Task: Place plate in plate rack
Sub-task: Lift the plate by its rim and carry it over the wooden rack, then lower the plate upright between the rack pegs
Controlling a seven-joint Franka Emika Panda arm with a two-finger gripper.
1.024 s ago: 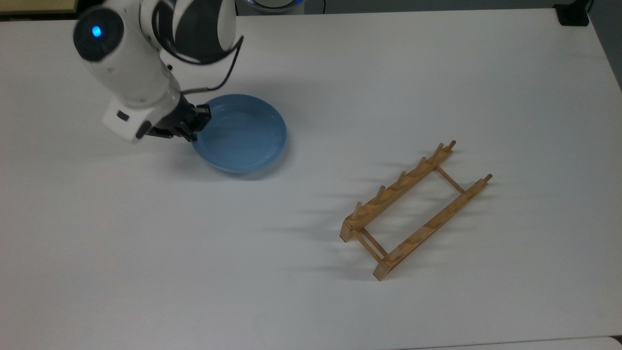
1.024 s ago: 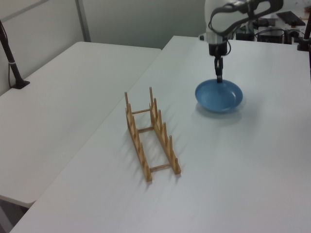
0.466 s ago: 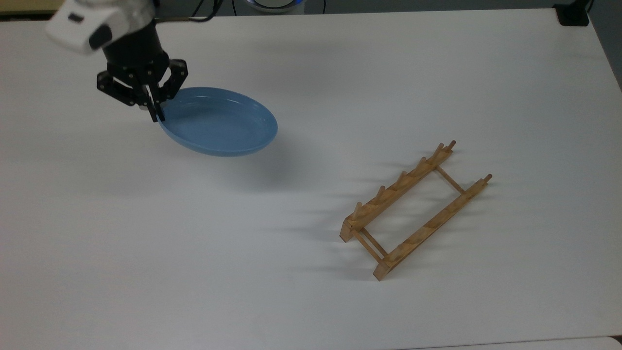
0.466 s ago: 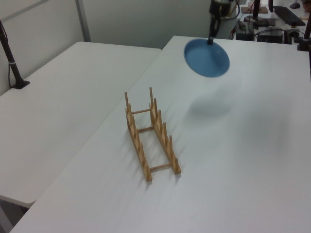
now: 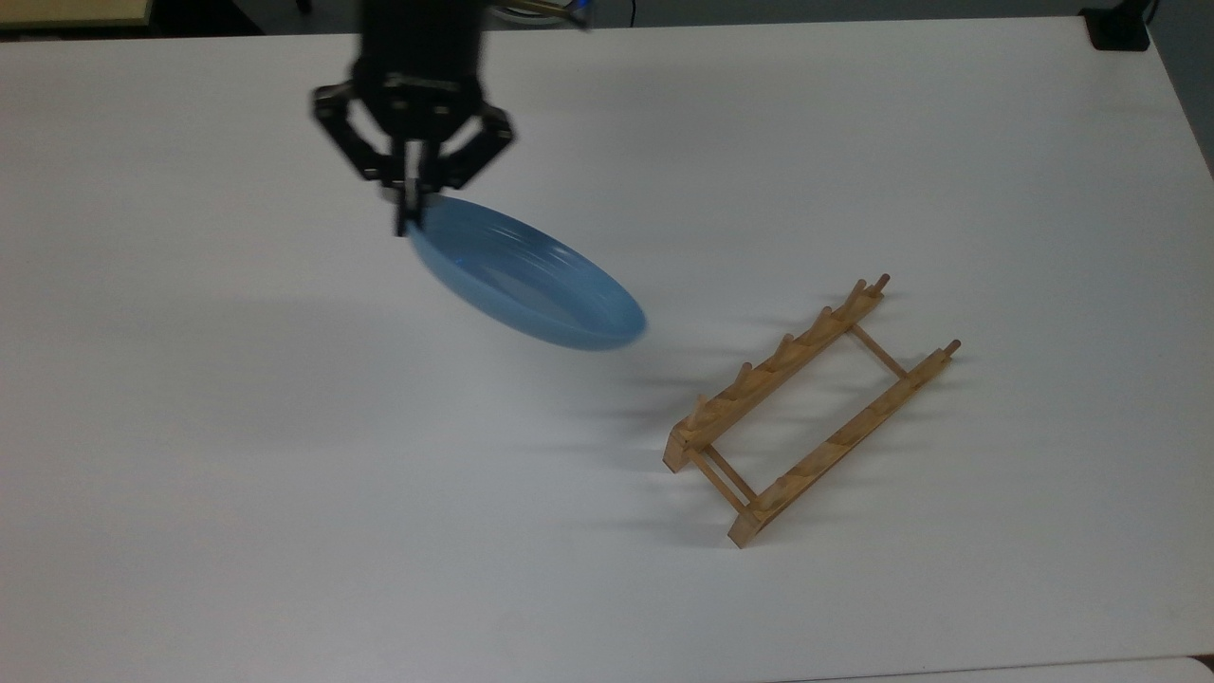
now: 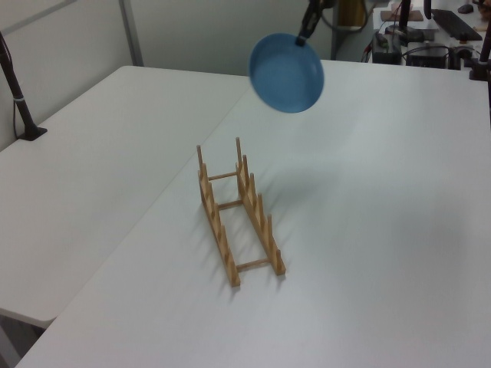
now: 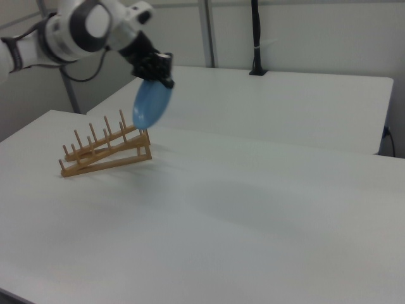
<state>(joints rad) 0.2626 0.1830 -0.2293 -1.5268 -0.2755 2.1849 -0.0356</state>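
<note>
A: Rack status?

B: The plate rack point(image 5: 811, 410) is seen standing on the white table point(image 5: 285, 522), nearest in the left view point(image 6: 238, 211). No plate is seated between its pegs.

A: And the plate?

B: The plate point(image 5: 526, 275) is held in the air, clear of the table. It is seen tilted steeply, hanging down from the gripper point(image 5: 410, 204) toward the rack. In the left view the plate point(image 6: 286, 73) is seen above and beyond the rack's far end, well apart from it.

A: Grip?

B: The fingers are closed on the plate's rim at its upper edge. In the top view the pinch point is at the plate's upper left; the rest of the plate extends down and to the top view's right. In the right view the plate point(image 7: 150, 104) is seen nearly edge-on below the gripper point(image 7: 159, 77), in front of the rack point(image 7: 104, 152).

A: Contact with the rack?

B: None is visible.
</note>
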